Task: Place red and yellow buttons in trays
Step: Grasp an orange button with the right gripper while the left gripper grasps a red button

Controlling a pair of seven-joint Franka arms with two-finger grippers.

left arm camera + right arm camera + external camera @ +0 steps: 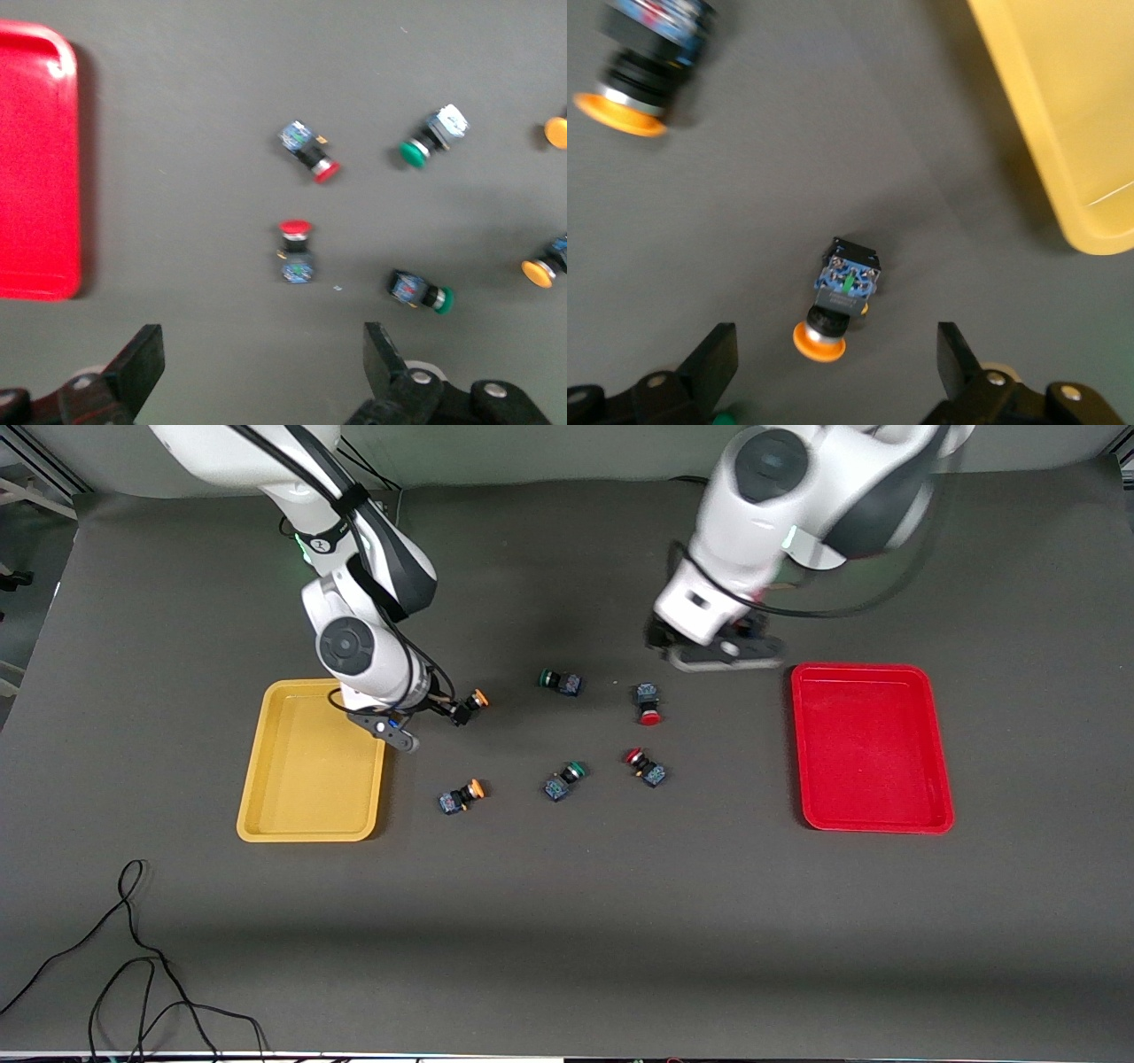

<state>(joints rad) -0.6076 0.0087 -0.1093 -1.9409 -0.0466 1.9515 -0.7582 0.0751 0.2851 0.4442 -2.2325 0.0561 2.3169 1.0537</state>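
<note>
Over the table, just beside a corner of the yellow tray (252, 762): the right gripper (423, 722), fingers spread wide, gripping nothing. Right next to it, on the dark table (567, 921), one yellow-capped button (468, 704) lying on its side, not touched by either finger. Nearer to the front camera, a second yellow-capped button (461, 797), also close to the yellow tray but outside it.

Over the table beside a corner of the red tray (802, 753): the left gripper (722, 651) — wide open too, with nothing between the fingers.

Between the two trays, on the table, a first red-capped button (648, 704) with its cap toward the front camera. A little nearer to that camera, a second red-capped button (647, 766), lying at a slant. Both apart from the red tray and outside it.

In the middle of the group, two green-capped buttons (560, 682) (565, 779), one farther from the front camera than the other, both on their sides.
</note>
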